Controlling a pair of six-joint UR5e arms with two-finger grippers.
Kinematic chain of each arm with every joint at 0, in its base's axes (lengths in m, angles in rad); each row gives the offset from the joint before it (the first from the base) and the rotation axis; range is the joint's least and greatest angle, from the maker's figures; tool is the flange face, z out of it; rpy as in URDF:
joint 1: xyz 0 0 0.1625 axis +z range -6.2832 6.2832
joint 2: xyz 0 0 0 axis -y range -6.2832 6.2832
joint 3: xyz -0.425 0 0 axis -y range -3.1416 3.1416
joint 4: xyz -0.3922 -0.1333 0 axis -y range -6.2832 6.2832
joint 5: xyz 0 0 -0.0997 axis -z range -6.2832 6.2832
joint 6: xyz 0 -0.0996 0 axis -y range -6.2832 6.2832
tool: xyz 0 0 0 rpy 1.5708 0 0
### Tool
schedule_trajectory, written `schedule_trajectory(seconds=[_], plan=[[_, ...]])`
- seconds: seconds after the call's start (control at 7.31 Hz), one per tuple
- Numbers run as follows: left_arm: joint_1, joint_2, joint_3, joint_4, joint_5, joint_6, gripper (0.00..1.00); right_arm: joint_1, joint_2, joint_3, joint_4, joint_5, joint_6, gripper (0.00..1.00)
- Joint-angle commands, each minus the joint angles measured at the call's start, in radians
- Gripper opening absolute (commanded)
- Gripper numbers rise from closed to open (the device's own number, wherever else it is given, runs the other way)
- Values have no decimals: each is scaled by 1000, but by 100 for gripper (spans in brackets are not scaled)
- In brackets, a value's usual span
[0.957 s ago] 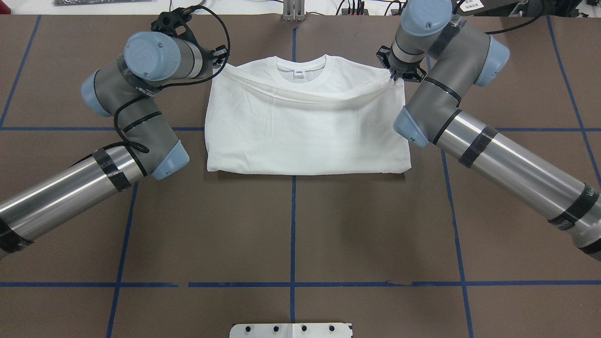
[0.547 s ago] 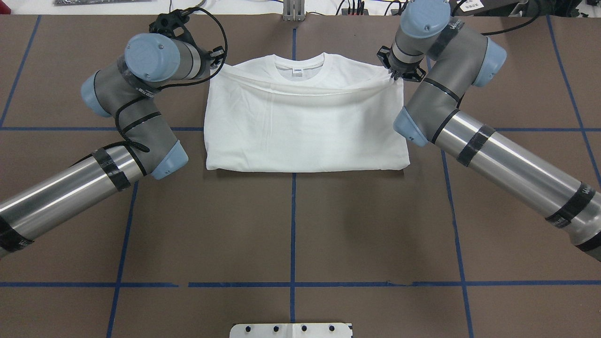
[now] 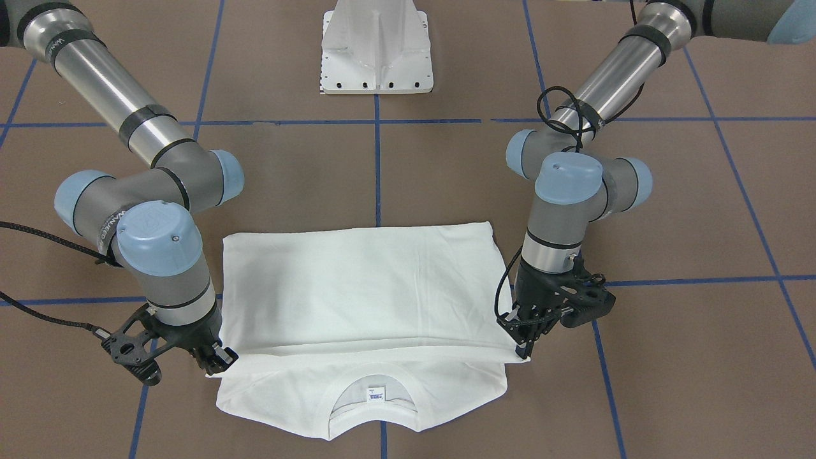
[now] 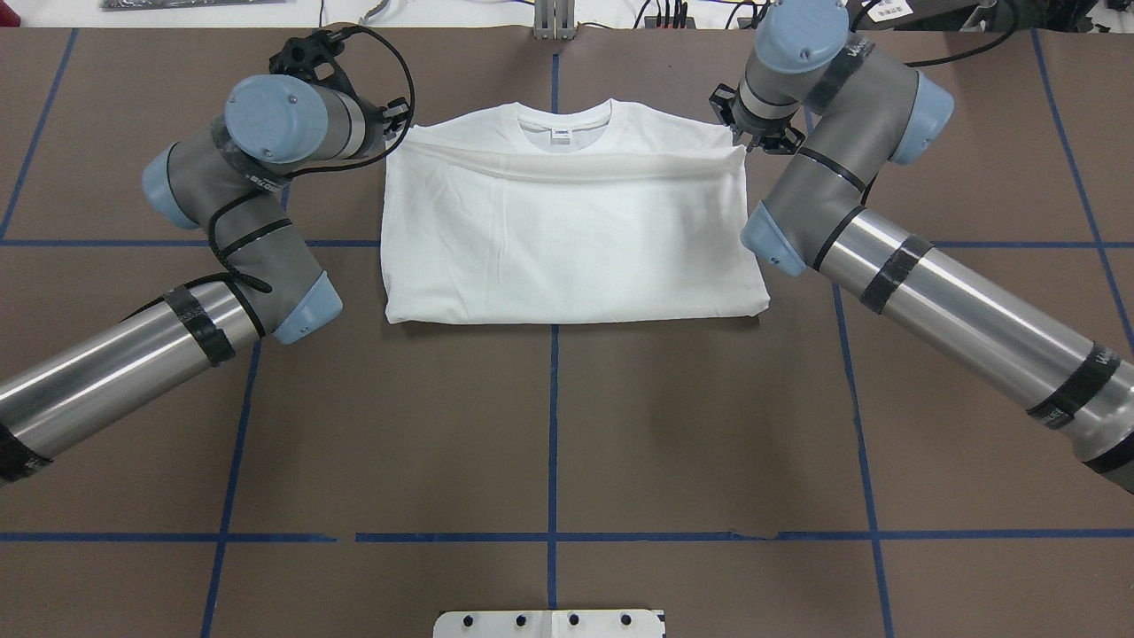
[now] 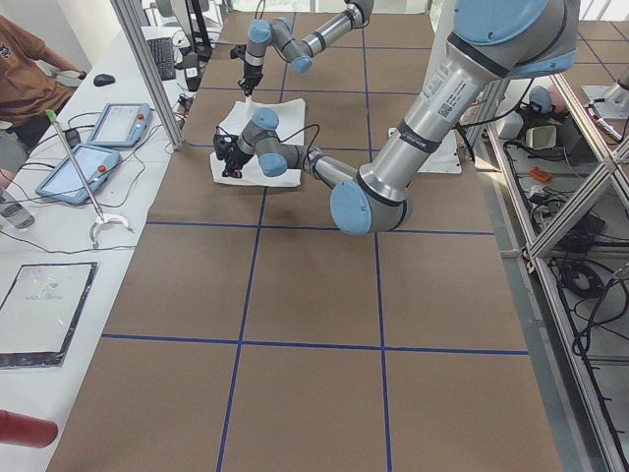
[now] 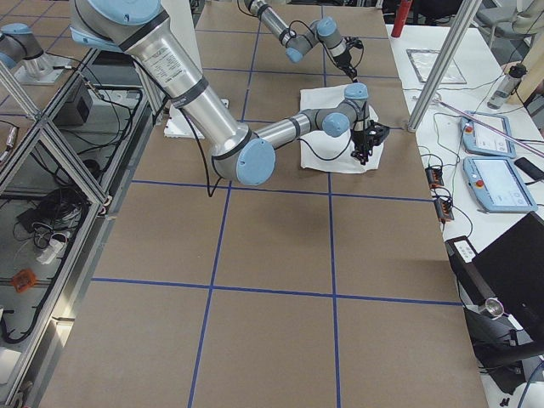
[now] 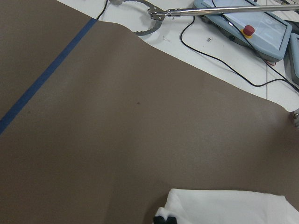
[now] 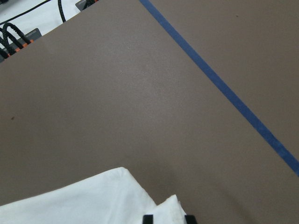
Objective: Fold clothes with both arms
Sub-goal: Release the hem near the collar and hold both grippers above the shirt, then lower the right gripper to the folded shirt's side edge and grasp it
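Our left gripper [image 3: 526, 346] pinches one corner of the shirt [image 3: 357, 287] at its folded-over edge, fingers pressed onto the cloth. Our right gripper [image 3: 220, 362] is slightly open around the opposite corner. Between the two sets of fingers that edge runs straight, just short of the collar [image 3: 357, 417]. The rest lies flat on the table [image 3: 446, 185].
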Motion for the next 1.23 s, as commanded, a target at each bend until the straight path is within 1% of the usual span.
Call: schedule_trajectory(seconds=[0.0,0.14,0.27,0.41,0.55,0.68,0.82,0.96,1.09], plan=[[-6,34,-9,-41,-4,4,43,1,23,-19,2,1,5,79],[-18,52,-39,-41,-9,4,43,8,21,14,0,14,15,79],[-29,81,-94,-38,-41,47,43,10,-74,160,-17,71,32,79],[-34,94,-118,-37,-53,53,44,-22,-201,339,-20,96,116,79],[-32,107,-124,-38,-54,55,44,-83,-306,460,-18,95,185,79],[-32,114,-144,-35,-55,55,44,-117,-362,529,-17,92,254,81],[-32,117,-158,-29,-54,56,44,-161,-412,569,-17,87,297,81],[-31,127,-165,-30,-54,56,46,-180,-425,574,-15,84,348,83],[-31,129,-181,-27,-52,56,46,-206,-428,571,-15,57,367,84]])
